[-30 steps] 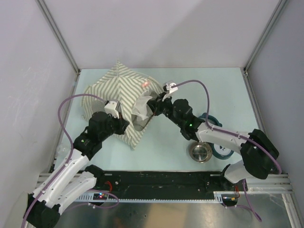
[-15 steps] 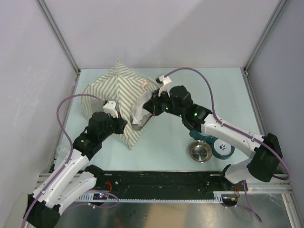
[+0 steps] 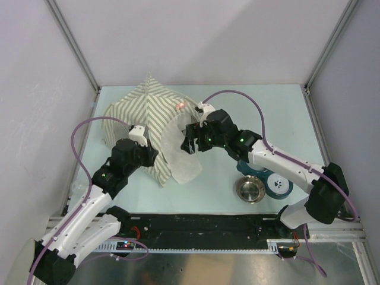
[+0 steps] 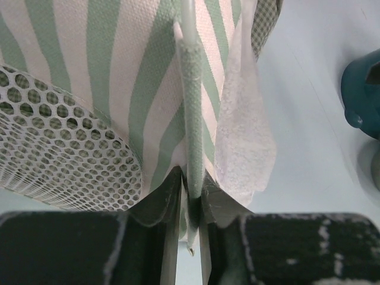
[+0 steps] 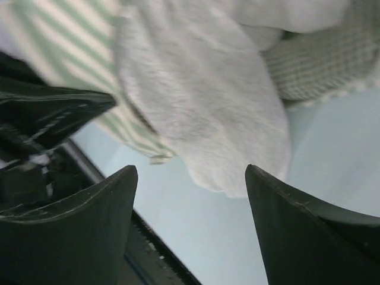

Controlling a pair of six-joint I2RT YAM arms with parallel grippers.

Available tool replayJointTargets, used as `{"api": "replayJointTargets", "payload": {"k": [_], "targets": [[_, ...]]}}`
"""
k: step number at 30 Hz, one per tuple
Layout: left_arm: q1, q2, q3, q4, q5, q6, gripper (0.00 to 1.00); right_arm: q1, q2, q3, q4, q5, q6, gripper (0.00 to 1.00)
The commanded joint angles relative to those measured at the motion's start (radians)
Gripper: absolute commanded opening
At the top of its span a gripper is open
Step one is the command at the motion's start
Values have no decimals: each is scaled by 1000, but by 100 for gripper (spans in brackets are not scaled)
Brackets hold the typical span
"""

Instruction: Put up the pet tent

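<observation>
The pet tent stands at the back left of the table, striped olive and white, with a small pink-red mark. My left gripper is at its front corner, shut on the tent's green piped seam. The grey mesh window lies left of that seam and the sheer white flap right of it. My right gripper hovers open just above the flap, which hangs loose down to the table. In the right wrist view the flap is beyond my spread gripper, with nothing between the fingers.
A steel bowl and a teal bowl sit at the front right, under the right arm. Enclosure walls close off the left, back and right. A black rail runs along the near edge.
My right gripper has opened and let go of the white flap, which dropped and spread onto the table. The right arm drew back slightly. The left gripper kept its hold on the seam.
</observation>
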Motion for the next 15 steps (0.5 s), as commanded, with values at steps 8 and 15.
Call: {"api": "replayJointTargets", "payload": {"k": [8,15], "targets": [[18,-21,-2,-12,-47,12,21,-69,90,-192,571,258,-80,20],[18,-12,4,-12,-32,8,21,-86,302,-131,772,270,-76,43]]}}
